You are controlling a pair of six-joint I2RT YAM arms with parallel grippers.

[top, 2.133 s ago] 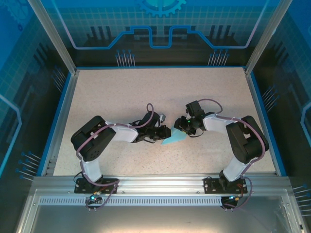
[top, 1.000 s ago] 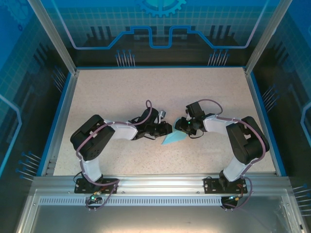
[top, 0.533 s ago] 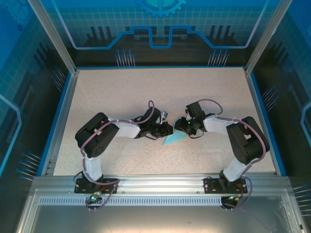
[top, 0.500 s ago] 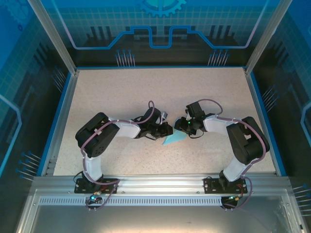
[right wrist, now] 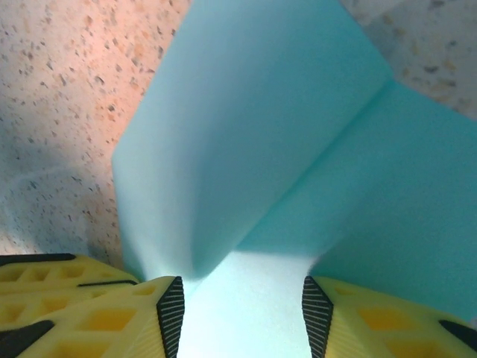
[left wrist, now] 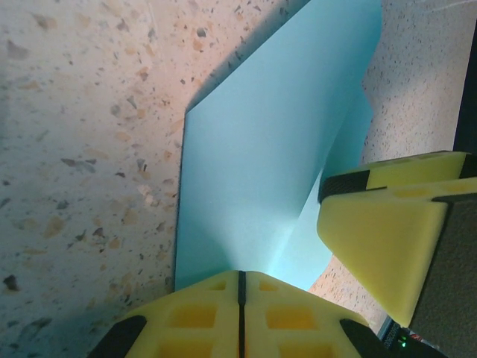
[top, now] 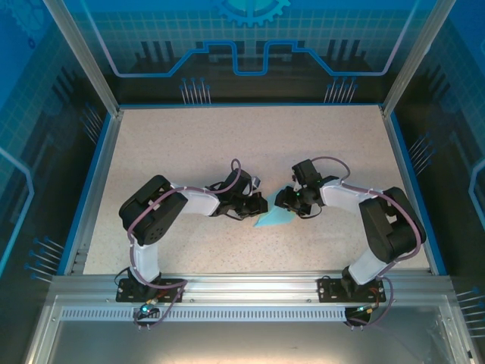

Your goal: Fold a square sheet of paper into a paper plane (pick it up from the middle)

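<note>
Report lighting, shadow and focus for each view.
Top external: even light, table sharp, little shadow. Left wrist: warm cast on the table, paper crisp, shadow along its upper left edge. Right wrist: paper soft up close, table shaded at lower left.

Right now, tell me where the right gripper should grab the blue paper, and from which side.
Take the blue paper by its raised fold, which stands between the right gripper's open jaws; closing from that side, opposite the left gripper shut on the other edge, looks best. The parts lying flat on the table give no lip.
</note>
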